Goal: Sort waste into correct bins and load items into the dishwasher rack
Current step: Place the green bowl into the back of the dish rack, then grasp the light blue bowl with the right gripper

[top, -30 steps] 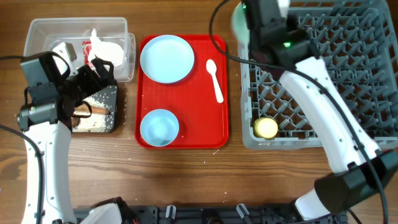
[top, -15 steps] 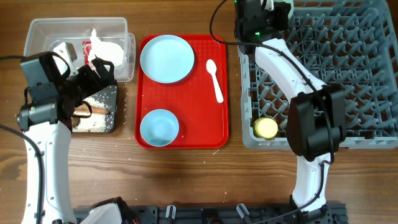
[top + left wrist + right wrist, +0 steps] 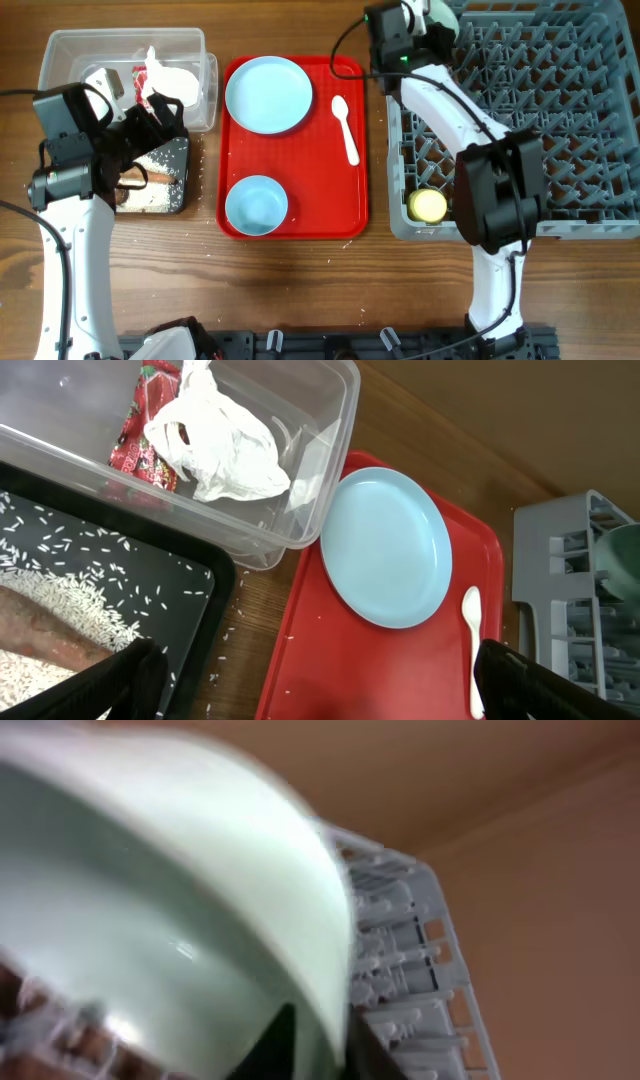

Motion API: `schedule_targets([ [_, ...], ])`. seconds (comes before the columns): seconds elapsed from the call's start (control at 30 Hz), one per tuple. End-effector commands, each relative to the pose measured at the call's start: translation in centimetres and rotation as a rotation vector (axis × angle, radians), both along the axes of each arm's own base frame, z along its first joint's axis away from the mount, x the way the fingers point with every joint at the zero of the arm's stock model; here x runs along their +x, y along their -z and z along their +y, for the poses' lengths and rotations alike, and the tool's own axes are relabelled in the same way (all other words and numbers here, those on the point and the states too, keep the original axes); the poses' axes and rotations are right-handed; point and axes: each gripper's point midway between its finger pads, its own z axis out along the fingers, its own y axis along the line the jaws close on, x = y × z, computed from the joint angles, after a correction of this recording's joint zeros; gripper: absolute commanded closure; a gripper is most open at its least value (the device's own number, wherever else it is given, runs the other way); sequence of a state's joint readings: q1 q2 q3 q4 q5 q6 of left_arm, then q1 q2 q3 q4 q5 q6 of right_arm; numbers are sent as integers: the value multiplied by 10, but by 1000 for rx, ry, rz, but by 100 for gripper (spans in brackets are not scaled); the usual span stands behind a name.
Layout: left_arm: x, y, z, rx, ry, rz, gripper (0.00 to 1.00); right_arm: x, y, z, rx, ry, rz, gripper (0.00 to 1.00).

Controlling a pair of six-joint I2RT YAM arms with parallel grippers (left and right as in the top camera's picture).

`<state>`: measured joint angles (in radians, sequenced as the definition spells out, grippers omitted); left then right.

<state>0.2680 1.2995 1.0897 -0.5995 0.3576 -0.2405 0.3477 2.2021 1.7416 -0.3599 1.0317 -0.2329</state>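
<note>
The right gripper [image 3: 426, 18] hangs just past the red tray's [image 3: 300, 160] far right corner, opening to let go of a pale green bowl [image 3: 150, 920]. The bowl is tilted over the edge of the grey rack [image 3: 560, 120], which sits on the tabletop right of the red tray. A yellow cup [image 3: 428, 205] stands in the rack, level with the red tray's near end.

On the red tray lie a pale blue plate [image 3: 268, 94] at the far end, a blue bowl [image 3: 256, 204] at the near end, and a white spoon [image 3: 345, 128] along its right side.

The left gripper [image 3: 315, 665] hovers left of the red tray with its jaws spread wide, holding nothing, above a black tray [image 3: 178, 150] with rice grains [image 3: 60, 600] and a brown stick [image 3: 135, 178]. Left of the red tray's far end, the clear tub [image 3: 60, 50] holds the red-and-white wrapper [image 3: 140, 435] and the white crumpled paper [image 3: 215, 445].
</note>
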Motion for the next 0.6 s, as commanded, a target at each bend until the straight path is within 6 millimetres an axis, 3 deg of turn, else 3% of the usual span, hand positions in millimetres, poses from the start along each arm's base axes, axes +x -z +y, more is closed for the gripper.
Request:
schedule_targets([
  [0.0,2,-7,-2,11,25,-24,0,-3,18,28,15,-74,58,24],
  [0.03,2,-7,-2,11,25,-24,0,-3,18,32,15,-82,57,15],
  [0.13,2,-7,-2,11,25,-24,0,-7,16,49,14,-114,59,2],
  [0.3,2,-7,-2,11,25,-24,0,-12,-2,85,94,-204,26,0],
  [0.4,2,-7,-2,11,25,-24,0,-22,-25,121,281,-391,71,0],
  [0.47,2,-7,-2,11,25,-24,0,-45,-36,160,477,-590,165,1],
  [0.53,2,-7,-2,11,25,-24,0,-89,-43,208,747,-799,319,0],
  [0.57,2,-7,-2,11,25,-24,0,-122,-46,237,917,-937,438,0],
])
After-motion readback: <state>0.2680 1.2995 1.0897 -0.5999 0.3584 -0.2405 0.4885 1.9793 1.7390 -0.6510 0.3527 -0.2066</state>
